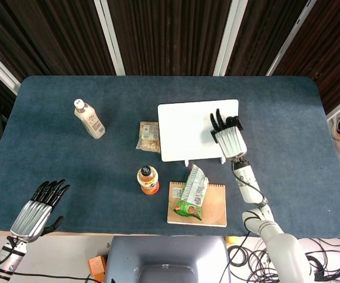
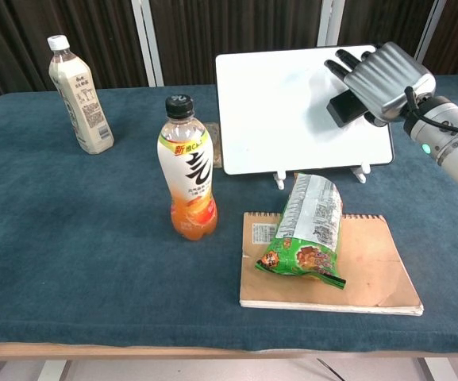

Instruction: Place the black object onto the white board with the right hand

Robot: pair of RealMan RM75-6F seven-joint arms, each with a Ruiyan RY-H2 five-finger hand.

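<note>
The white board (image 1: 184, 132) (image 2: 280, 111) stands near the middle of the blue table on small feet. My right hand (image 1: 228, 134) (image 2: 383, 71) hovers over the board's right part with two fingers stretched out and the others still curled. In the chest view the small black object (image 2: 343, 109) lies against the board just under the palm; some fingers still curl over it. In the head view the hand hides it. My left hand (image 1: 37, 209) hangs off the table's near left corner, fingers straight, holding nothing.
A green snack bag (image 1: 192, 194) (image 2: 308, 234) lies on a brown notebook (image 1: 215, 211) (image 2: 371, 274) in front of the board. An orange drink bottle (image 1: 148, 180) (image 2: 187, 171), a small snack packet (image 1: 148, 137) and a milk tea bottle (image 1: 89, 119) (image 2: 78, 95) stand to the left.
</note>
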